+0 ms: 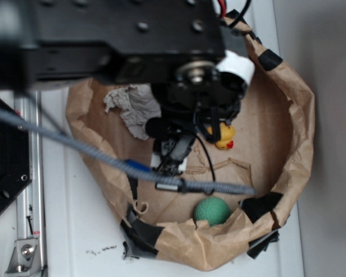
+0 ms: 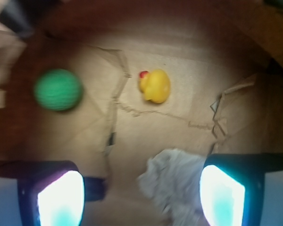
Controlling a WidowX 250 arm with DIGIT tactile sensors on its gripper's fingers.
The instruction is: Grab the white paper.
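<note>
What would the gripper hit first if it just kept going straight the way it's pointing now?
Most likely the white paper: in the wrist view it lies between the open fingers, close to the right fingertip, of the gripper. Depth is unclear; off-centre, it could meet the brown paper instead.

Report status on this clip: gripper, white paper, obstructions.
Gripper open, empty, above the brown kraft paper nest. Crumpled off-white paper wad between the fingers, nearer the right one, ungrasped. Yellow rubber duck and green ball clear of it.

A lab bench: white table (image 1: pixel 75 231), aluminium rail (image 1: pixel 27 190), taped brown-paper bin (image 1: pixel 288 144).
</note>
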